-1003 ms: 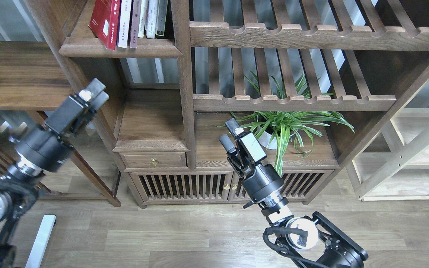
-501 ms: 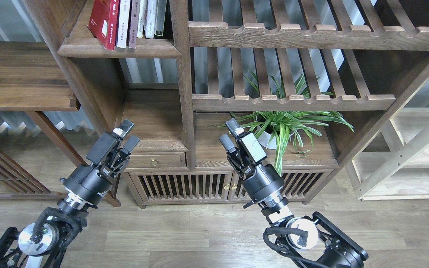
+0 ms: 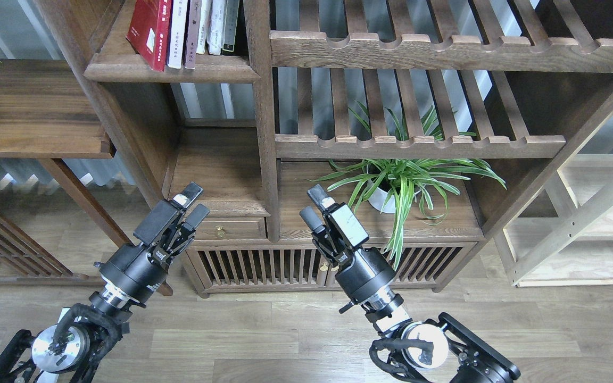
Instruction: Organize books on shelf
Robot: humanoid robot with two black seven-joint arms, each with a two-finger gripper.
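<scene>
My left end effector (image 3: 192,205) hangs low, in front of the small drawer (image 3: 220,229). Its two fingers are a little apart and hold nothing. My right end effector (image 3: 314,207) is low too, near the potted plant (image 3: 397,183). Its fingers are also apart and empty.

The books (image 3: 179,32) stand in a row high up on the shelf (image 3: 171,68), at the top left. They are far above both my arms.

What could go wrong? The red book (image 3: 149,29) at the end leans to one side, and nothing stands beside it there. If I bump it, I think it could slide down flat or fall off the front edge. If I lift my left arm too fast, it could hit the thick wooden edge from below. My right arm could brush the long green leaves.

The red book has a small pale patch on it. Next to it are pale and dark thin spines, packed close, standing nearly straight
</scene>
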